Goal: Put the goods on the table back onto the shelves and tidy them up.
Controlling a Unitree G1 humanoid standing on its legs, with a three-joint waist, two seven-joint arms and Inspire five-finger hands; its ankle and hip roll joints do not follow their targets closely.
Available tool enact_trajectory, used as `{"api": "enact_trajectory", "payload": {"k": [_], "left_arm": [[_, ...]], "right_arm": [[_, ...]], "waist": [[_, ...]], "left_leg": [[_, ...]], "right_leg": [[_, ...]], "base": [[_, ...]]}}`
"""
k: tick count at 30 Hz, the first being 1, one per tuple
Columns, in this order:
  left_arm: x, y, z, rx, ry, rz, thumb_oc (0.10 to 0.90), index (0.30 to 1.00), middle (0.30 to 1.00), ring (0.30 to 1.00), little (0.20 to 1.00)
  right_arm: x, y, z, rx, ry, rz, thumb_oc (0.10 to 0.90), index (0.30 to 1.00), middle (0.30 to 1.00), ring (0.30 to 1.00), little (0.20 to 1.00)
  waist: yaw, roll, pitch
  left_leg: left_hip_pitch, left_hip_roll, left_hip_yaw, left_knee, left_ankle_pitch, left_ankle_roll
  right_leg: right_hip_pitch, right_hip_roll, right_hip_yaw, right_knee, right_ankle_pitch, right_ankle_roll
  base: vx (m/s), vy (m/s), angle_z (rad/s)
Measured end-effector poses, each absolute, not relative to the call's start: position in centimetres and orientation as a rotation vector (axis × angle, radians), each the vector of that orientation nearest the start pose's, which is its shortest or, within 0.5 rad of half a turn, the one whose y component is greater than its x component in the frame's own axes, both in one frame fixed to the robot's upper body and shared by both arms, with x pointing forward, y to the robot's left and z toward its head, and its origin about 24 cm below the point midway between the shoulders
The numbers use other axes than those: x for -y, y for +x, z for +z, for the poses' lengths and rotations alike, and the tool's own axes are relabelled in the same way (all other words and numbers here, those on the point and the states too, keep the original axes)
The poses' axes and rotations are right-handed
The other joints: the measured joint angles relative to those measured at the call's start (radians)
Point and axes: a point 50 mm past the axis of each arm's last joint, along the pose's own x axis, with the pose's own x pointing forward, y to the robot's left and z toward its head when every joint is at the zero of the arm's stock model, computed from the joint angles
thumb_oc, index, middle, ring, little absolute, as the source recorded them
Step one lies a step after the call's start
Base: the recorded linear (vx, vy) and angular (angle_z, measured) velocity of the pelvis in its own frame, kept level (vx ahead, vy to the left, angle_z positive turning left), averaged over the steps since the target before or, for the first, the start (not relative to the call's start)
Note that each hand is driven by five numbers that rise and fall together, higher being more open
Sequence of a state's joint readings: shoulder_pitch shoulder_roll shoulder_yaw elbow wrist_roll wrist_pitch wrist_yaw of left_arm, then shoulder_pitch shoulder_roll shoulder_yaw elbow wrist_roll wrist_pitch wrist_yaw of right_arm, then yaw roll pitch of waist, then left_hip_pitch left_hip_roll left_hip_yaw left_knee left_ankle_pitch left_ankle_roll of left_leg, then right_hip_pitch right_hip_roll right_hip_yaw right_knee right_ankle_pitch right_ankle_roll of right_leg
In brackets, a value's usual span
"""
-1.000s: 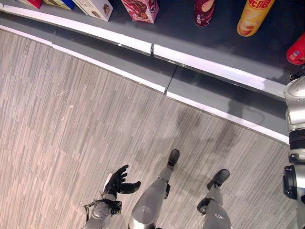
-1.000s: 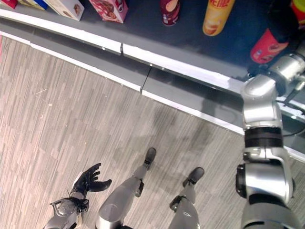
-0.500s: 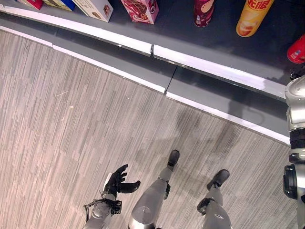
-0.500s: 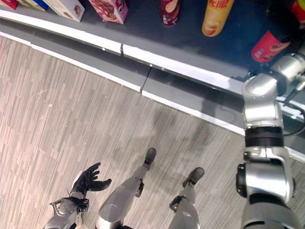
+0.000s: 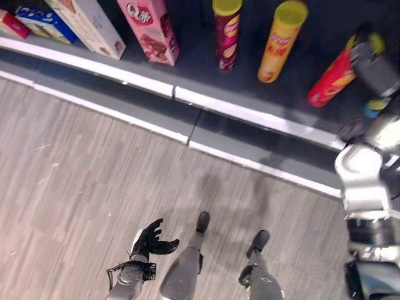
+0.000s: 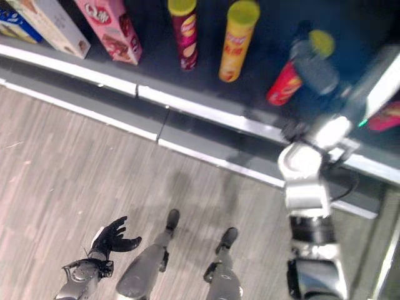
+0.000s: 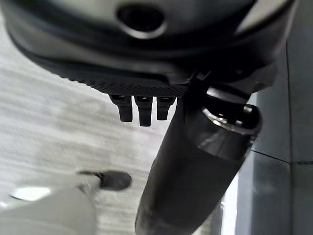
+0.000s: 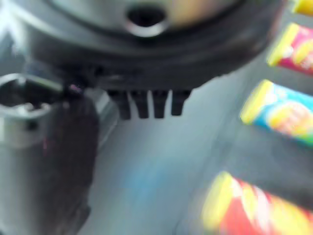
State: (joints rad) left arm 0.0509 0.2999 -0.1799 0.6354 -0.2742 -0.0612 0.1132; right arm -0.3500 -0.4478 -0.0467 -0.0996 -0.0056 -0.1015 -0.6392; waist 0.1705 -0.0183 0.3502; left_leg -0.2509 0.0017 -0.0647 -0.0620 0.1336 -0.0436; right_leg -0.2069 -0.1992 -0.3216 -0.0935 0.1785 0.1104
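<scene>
The left hand [image 5: 150, 239] hung low over the floor [image 5: 75, 175], fingers spread, holding nothing. On the shelf [image 5: 250, 119], the red crisp can [image 5: 328, 81] stood upright, its yellow lid just beside the right hand [image 5: 375, 65], whose fingers were straight and empty.

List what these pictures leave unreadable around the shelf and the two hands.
- Red can: the right hand is a dark smear over its top in the right eye view; contact unclear.
- Pink box: top cut off by the left eye view's edge.
- Blue can: blurred and cut by the right wrist view's edge.
- Left hand: small but readable, open over the floor.
</scene>
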Motion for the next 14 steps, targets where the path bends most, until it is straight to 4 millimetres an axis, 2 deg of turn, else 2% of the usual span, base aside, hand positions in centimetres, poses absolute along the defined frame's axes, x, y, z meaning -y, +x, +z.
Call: {"api": "enact_trajectory", "payload": {"k": [2, 3, 4, 5, 6, 7, 8, 9, 10, 11, 13, 14], "left_arm": [[-23.1, 18.4, -9.1, -0.641, 0.098, 0.162, 0.8, 0.9, 0.9, 0.9, 0.9], [-24.4, 17.9, -9.2, -0.652, 0.082, 0.197, 0.8, 0.9, 0.9, 0.9, 0.9], [-25.4, 17.4, -9.3, -0.67, 0.09, 0.219, 0.8, 0.9, 0.9, 0.9, 0.9], [-26.3, 16.0, -10.1, -0.734, 0.095, 0.24, 0.8, 0.9, 0.9, 0.9, 0.9], [-26.5, 14.8, -10.9, -0.79, 0.087, 0.235, 0.8, 0.9, 0.9, 0.9, 0.9], [-26.5, 13.0, -11.9, -0.861, 0.088, 0.22, 0.8, 0.9, 0.9, 0.9, 0.9], [-26.0, 12.4, -12.4, -0.894, 0.095, 0.194, 0.8, 0.9, 0.9, 0.9, 0.9], [-25.0, 11.9, -13.0, -0.92, 0.086, 0.142, 0.8, 0.9, 0.9, 0.9, 0.9], [-24.6, 12.3, -13.0, -0.911, 0.077, 0.126, 0.8, 0.9, 0.9, 0.9, 0.9], [-24.5, 12.3, -13.1, -0.916, 0.077, 0.127, 0.8, 0.9, 0.9, 0.9, 0.9], [-24.1, 12.4, -13.2, -0.918, 0.082, 0.108, 0.8, 0.9, 0.9, 0.9, 0.9], [-23.9, 12.5, -13.2, -0.91, 0.083, 0.097, 0.8, 0.9, 0.9, 0.9, 0.9]], "right_arm": [[22.6, 27.4, 14.9, 0.479, -0.231, -0.373, 0.8, 0.9, 0.9, 0.9, 0.9], [22.9, 25.5, 11.4, 0.307, -0.234, -0.203, 0.8, 0.9, 0.9, 0.9, 0.9], [23.2, 23.5, 8.5, 0.173, -0.151, -0.12, 0.8, 0.9, 0.9, 0.9, 0.9], [23.0, 21.8, 6.1, 0.073, -0.036, -0.078, 0.8, 0.9, 0.9, 0.9, 0.9], [23.2, 19.9, 4.0, -0.034, 0.009, -0.021, 0.8, 0.9, 0.9, 0.9, 0.9], [23.4, 17.5, 1.1, -0.176, 0.039, 0.019, 0.8, 0.9, 0.9, 0.9, 0.9], [23.7, 16.2, -1.0, -0.279, 0.054, 0.021, 0.8, 0.9, 0.9, 0.9, 0.9], [24.0, 14.3, -4.1, -0.449, 0.048, 0.031, 0.8, 0.9, 0.9, 0.9, 0.9], [24.1, 12.7, -6.0, -0.554, 0.029, 0.031, 0.8, 0.9, 0.9, 0.9, 0.9], [24.0, 10.7, -10.2, -0.744, -0.024, -0.002, 0.8, 0.9, 0.9, 0.9, 0.9], [24.0, 8.0, -13.0, -0.972, -0.067, -0.015, 0.8, 0.9, 0.9, 0.9, 0.9], [24.1, 7.4, -13.3, -1.009, -0.079, -0.012, 0.8, 0.9, 0.9, 0.9, 0.9]], "waist": [[-0.024, -0.047, -0.023], [-0.025, -0.076, -0.044], [-0.063, -0.106, -0.066], [-0.094, -0.113, -0.104], [-0.128, -0.117, -0.129], [-0.164, -0.107, -0.174], [-0.188, -0.09, -0.216], [-0.204, -0.054, -0.263], [-0.214, -0.029, -0.284], [-0.212, -0.011, -0.307], [-0.204, 0.005, -0.328], [-0.206, 0.015, -0.334]], "left_leg": [[0.037, 0.01, 0.023, -0.007, -0.011, -0.014], [0.066, 0.015, 0.036, -0.016, -0.013, -0.016], [0.089, 0.022, 0.059, -0.014, -0.027, -0.015], [0.101, 0.026, 0.066, -0.02, -0.031, -0.013], [0.137, 0.029, 0.089, -0.028, -0.038, -0.013], [0.182, 0.036, 0.112, -0.028, -0.049, -0.004], [0.2, 0.039, 0.121, -0.028, -0.056, -0.004], [0.215, 0.043, 0.138, -0.028, -0.06, -0.005], [0.222, 0.047, 0.144, -0.028, -0.061, -0.007], [0.255, 0.062, 0.166, -0.029, -0.069, -0.017], [0.262, 0.071, 0.167, -0.034, -0.082, -0.014], [0.263, 0.073, 0.169, -0.034, -0.082, -0.015]], "right_leg": [[0.023, 0.006, 0.018, 0.0, -0.005, 0.006], [0.043, 0.009, 0.024, -0.001, -0.022, 0.014], [0.052, 0.011, 0.026, -0.003, -0.029, 0.01], [0.059, 0.013, 0.028, -0.005, -0.032, 0.012], [0.074, 0.011, 0.032, -0.007, -0.031, 0.013], [0.109, 0.014, 0.041, -0.007, -0.028, 0.015], [0.12, 0.019, 0.052, -0.007, -0.031, 0.012], [0.125, 0.023, 0.065, -0.007, -0.03, 0.009], [0.128, 0.028, 0.073, -0.007, -0.029, 0.008], [0.154, 0.042, 0.089, -0.007, -0.04, 0.006], [0.163, 0.052, 0.097, -0.008, -0.045, -0.001], [0.161, 0.054, 0.1, -0.008, -0.045, -0.002]], "base": [[0.05, -0.014, -0.35], [0.05, 0.016, -0.48], [0.1, 0.029, -0.45], [0.09, 0.027, -0.6], [0.08, 0.02, -0.53], [0.04, -0.001, -0.61], [0.07, -0.019, -0.47], [0.08, -0.043, -0.34], [0.11, -0.063, -0.41], [0.06, -0.051, -0.3], [0.05, -0.023, -0.2], [0.06, -0.02, -0.1]]}}
